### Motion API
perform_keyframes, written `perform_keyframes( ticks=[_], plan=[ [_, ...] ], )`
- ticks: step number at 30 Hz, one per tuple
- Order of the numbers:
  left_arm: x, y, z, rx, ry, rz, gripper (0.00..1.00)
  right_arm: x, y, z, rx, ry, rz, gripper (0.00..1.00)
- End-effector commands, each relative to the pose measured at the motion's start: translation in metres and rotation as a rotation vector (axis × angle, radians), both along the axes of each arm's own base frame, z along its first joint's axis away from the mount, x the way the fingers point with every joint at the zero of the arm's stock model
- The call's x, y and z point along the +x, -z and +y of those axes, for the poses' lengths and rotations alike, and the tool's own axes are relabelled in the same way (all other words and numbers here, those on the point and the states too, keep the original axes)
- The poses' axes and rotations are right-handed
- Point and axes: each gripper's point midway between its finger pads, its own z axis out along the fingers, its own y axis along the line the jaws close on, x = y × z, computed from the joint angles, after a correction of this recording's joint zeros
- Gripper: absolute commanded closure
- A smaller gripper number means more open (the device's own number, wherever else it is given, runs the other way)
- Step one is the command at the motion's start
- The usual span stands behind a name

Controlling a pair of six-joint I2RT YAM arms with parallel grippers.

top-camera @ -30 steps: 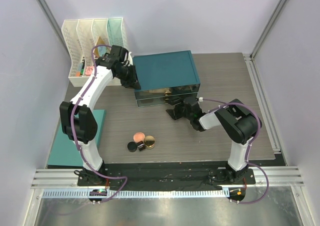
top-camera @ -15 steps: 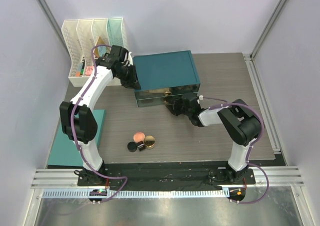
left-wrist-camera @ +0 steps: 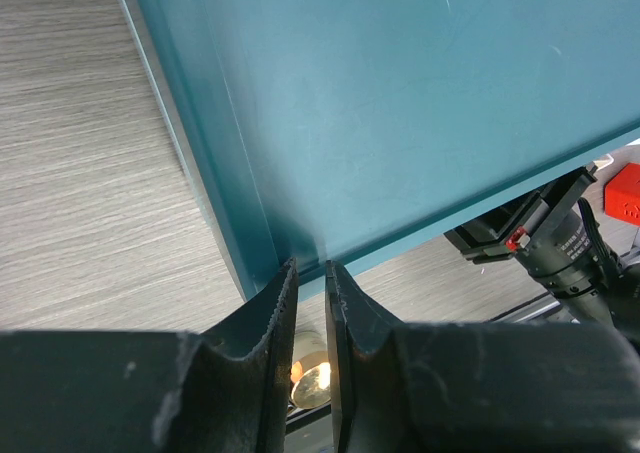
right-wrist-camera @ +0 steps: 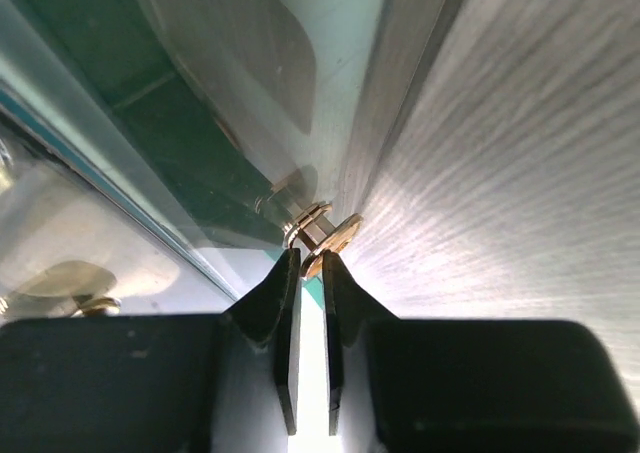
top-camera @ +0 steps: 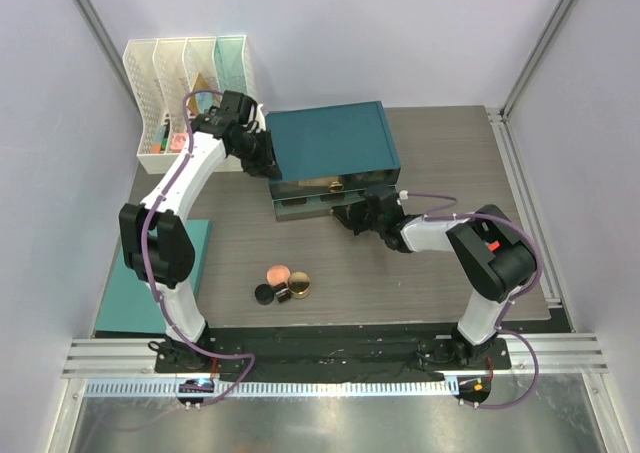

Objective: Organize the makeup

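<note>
The makeup lies in a small group on the table: a round pink blush compact (top-camera: 278,273), a small black jar (top-camera: 264,293) and a gold-rimmed compact (top-camera: 299,286). Behind it stands a teal drawer box (top-camera: 335,143) with clear drawer fronts (top-camera: 310,205). My left gripper (top-camera: 262,163) is shut, with its tips (left-wrist-camera: 310,265) against the box's left top corner (left-wrist-camera: 400,103). My right gripper (top-camera: 352,216) is at the drawer front. In the right wrist view its jaws (right-wrist-camera: 310,256) pinch the edge of the gold drawer knob (right-wrist-camera: 330,235).
White file racks (top-camera: 185,73) holding colourful items stand at the back left. A teal mat (top-camera: 150,283) lies at the left edge by the left arm's base. My right arm (left-wrist-camera: 560,243) shows in the left wrist view beyond the box.
My right gripper has closed at the drawer front and now sits on the knob. The left arm and the makeup have not moved.
</note>
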Motion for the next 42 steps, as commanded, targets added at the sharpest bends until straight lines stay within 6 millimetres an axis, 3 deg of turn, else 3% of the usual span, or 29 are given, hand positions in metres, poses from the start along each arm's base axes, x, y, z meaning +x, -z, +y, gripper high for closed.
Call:
perform_keyframes(
  ticks=[1,10,25,42],
  plan=[
    [-0.025,0.048,0.027,0.154,-0.008,0.155,0.8,-0.042,0.056,-0.036,-0.196,-0.021,0.194,0.89],
    [-0.025,0.048,0.027,0.153,-0.01,0.154,0.8,-0.066,0.053,-0.039,-0.191,-0.071,0.236,0.91],
    [-0.026,0.048,0.026,0.145,-0.015,0.153,0.8,-0.084,0.038,-0.034,-0.169,-0.129,0.236,0.96],
    [-0.026,0.046,0.028,0.154,-0.019,0.151,0.8,-0.133,0.052,-0.028,-0.165,-0.192,0.364,0.99]
  ],
)
